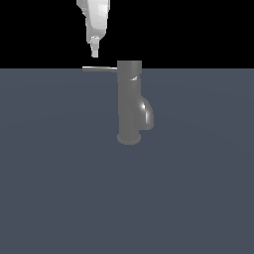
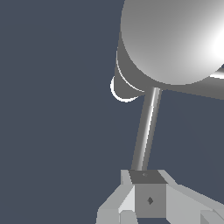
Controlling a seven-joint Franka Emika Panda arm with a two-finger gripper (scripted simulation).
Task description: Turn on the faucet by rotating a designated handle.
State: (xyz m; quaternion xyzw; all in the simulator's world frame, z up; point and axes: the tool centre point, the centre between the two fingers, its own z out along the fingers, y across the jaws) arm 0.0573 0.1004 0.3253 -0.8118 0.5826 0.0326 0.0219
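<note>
We found the handle (image 1: 99,69) as a thin straight grey rod, jutting sideways from the top cap of the faucet (image 1: 130,101) toward the exterior view's left, level with the cap. The faucet stood upright on the flat slate-blue surface (image 1: 59,188), a glossy dark-grey cylinder with a flared round base and a short spout curving down on the exterior view's right.

The white gripper (image 1: 94,49) hung just above the rod's free end, apart from it in the exterior view. In the wrist view the rod (image 2: 146,131) ran straight to the boxy grey fingertips (image 2: 148,194), its polished side catching a bright streak under the domed cap. The fingers appeared drawn narrow, with nothing between them.

We judged the main risk to be slipping: the rod was slim, smooth and round, so a push near its very tip could slide off the end. Coming down on top of it would press it instead of turning it.
</note>
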